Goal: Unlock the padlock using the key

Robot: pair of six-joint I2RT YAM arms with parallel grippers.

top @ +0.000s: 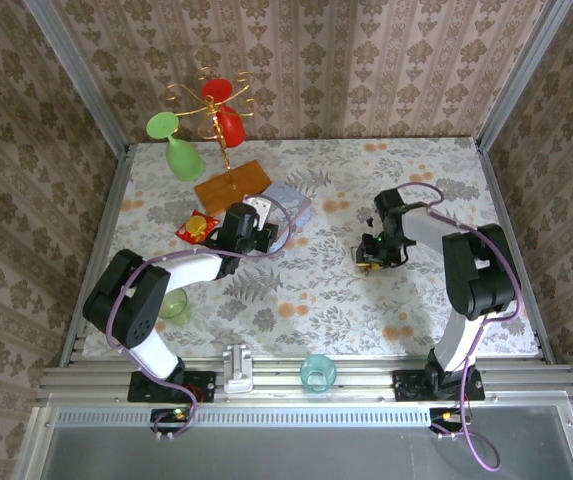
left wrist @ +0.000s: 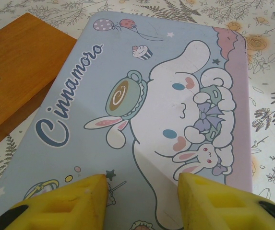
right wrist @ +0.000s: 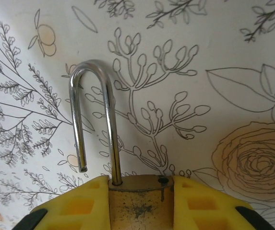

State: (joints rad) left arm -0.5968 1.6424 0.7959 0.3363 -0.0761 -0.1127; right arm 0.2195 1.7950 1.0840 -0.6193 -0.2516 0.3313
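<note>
My right gripper (right wrist: 140,182) is shut on the brass padlock (right wrist: 139,207), its yellow fingers (right wrist: 82,206) pressing the body from both sides. The silvery shackle (right wrist: 91,115) stands pulled up and swung aside, so its free end hangs clear of its hole. From above, the right gripper (top: 371,258) holds the padlock (top: 366,262) low over the floral tablecloth, right of centre. My left gripper (left wrist: 142,184) is open just above the pale blue cartoon tin (left wrist: 166,96), with nothing between its fingers (left wrist: 79,196). The left gripper (top: 256,232) sits left of centre. The key is hidden.
A red-and-yellow packet (top: 196,228) lies beside the left arm. The wooden base (top: 231,185) of a gold stand carrying red and green cups (top: 181,155) is at the back left. A green glass (top: 173,303) and a teal glass (top: 317,372) stand near the front edge.
</note>
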